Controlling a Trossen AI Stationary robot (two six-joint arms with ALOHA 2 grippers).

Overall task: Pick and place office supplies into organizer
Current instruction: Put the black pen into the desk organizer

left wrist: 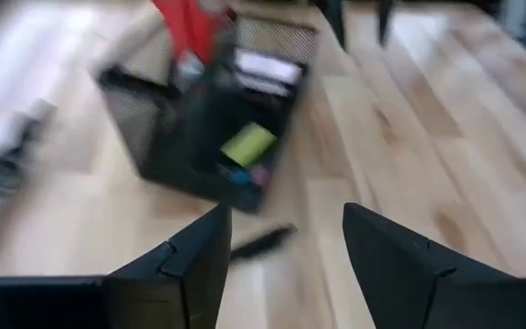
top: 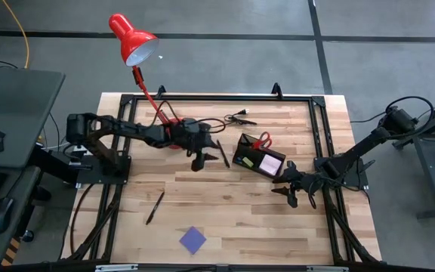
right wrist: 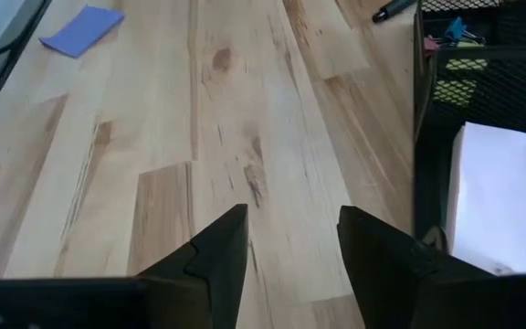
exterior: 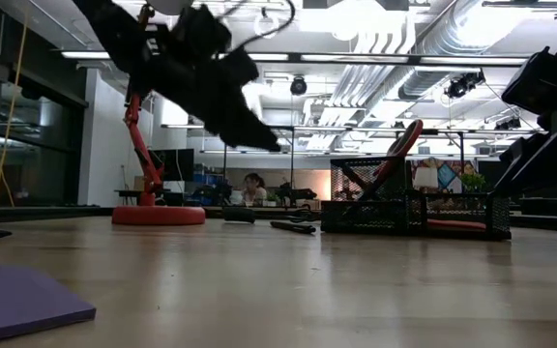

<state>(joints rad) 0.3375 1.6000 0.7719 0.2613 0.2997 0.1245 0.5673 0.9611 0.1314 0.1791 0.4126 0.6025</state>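
The black mesh organizer (top: 257, 156) stands right of the table's centre, holding red-handled scissors (top: 263, 140), a pink note pad (top: 270, 162) and a small yellow piece (left wrist: 247, 143). One dark pen (top: 223, 153) lies on the table just left of it, and another pen (top: 155, 206) lies nearer the front left. The blue-purple note pad (top: 193, 239) lies flat near the front edge. My left gripper (top: 198, 156) hangs open above the table, left of the nearer pen (left wrist: 263, 242). My right gripper (top: 291, 190) is open, low over bare wood in front of the organizer (right wrist: 482, 91).
A red desk lamp (top: 133, 39) has its base (exterior: 158, 215) at the far middle, right behind my left arm. A black cable with plug (top: 239, 116) lies at the far side. A black metal frame (top: 319, 136) borders the table. Bare wood lies between the pad and the organizer.
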